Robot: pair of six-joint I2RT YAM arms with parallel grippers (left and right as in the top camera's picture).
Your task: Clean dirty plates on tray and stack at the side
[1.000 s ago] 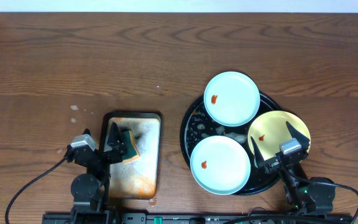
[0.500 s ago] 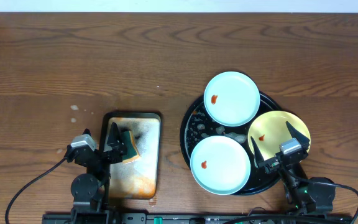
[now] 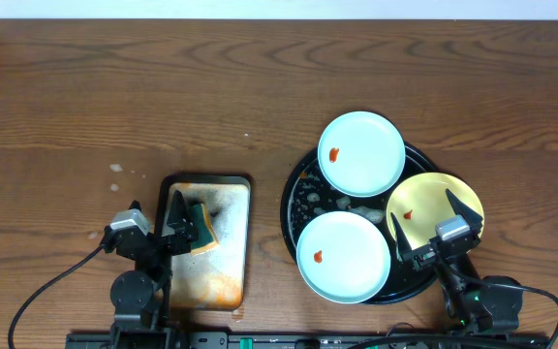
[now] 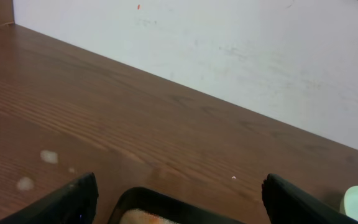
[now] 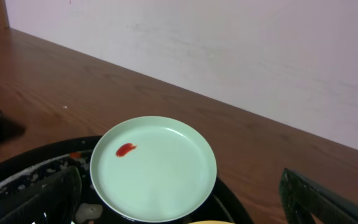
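Observation:
The round black tray holds three plates, each with a red sauce spot. One mint-blue plate lies at the back and shows in the right wrist view. Another mint-blue plate lies at the front. A pale yellow plate lies at the right. My right gripper is open and empty above the yellow plate; in its wrist view the fingers stand wide apart. My left gripper is open and empty over the metal tray; in its wrist view its fingers are wide apart.
A rectangular stained metal tray with a green and yellow sponge sits at the front left. A few white flecks lie on the wooden table to its left. A pale wall runs behind the table.

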